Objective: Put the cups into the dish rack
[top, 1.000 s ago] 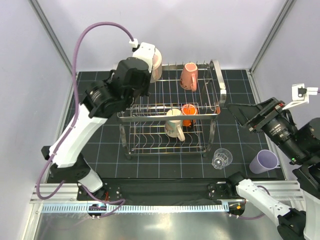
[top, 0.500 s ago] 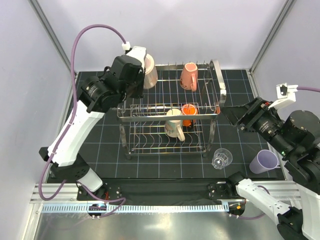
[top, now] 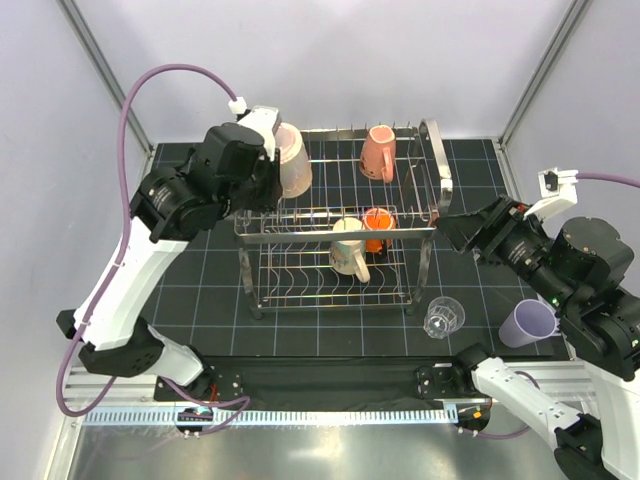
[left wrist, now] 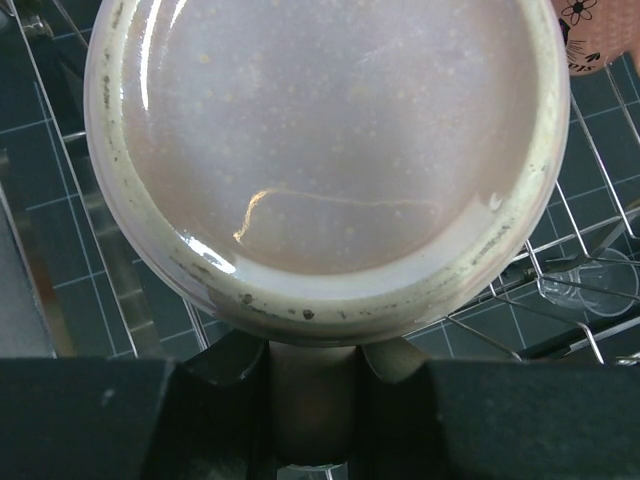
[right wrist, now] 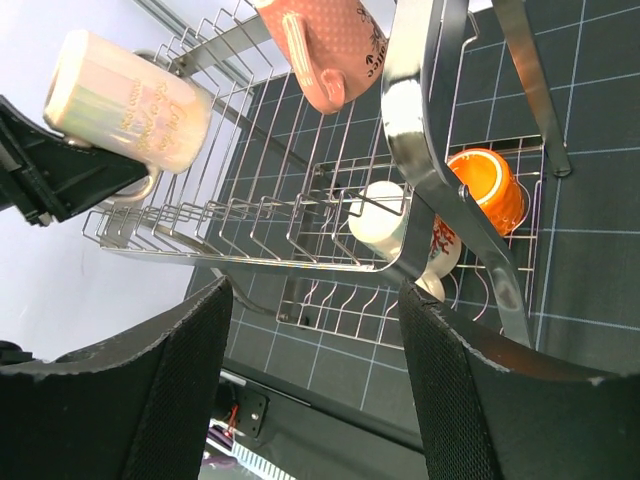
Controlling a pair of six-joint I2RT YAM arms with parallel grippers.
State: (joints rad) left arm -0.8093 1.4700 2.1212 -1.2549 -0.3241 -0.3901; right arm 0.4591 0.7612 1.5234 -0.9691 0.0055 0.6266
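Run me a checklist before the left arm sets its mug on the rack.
1. Left fingers shut on the beige-pink mug, at its handle: ok.
2. Mug over the left end of the dish rack, upper tier: ok.
3. Spot beneath free of cups: ok.
4. Salmon-pink mug apart from that spot: ok.
5. Right fingers open, empty, off the mug: ok.
6. Clear glass tumbler and lavender tumbler loaded: not ok, both on the table.
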